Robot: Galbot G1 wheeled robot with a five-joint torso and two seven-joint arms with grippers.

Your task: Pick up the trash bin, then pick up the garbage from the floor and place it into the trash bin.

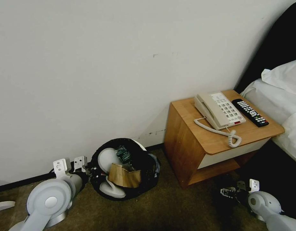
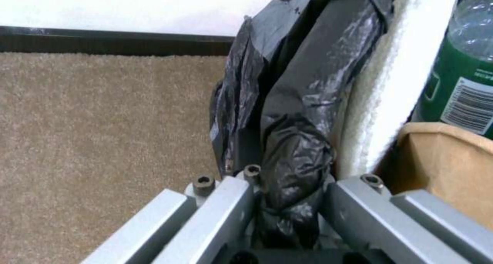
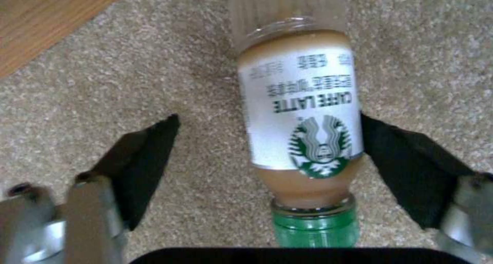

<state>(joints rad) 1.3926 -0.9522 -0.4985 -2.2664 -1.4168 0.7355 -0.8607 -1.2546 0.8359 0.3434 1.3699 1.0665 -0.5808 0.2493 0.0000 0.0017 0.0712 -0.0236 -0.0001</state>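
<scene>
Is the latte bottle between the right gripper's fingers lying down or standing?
Lying down: the latte bottle rests on its side on the carpet, between the open right gripper fingers, one touching its label.

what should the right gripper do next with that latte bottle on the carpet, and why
Probably close the right gripper: its fingers are open on either side of the green-capped caffe latte bottle lying on the carpet, one pad touching the label, the other apart.

- round white trash bin (image 1: 139, 145), crinkly black plastic liner (image 2: 303, 102);
- flat white slipper (image 1: 106, 159); brown cardboard piece (image 1: 124, 176);
- tan latte bottle (image 3: 303, 117), white label, green cap;
- beige speckled carpet (image 2: 103, 121)
</scene>
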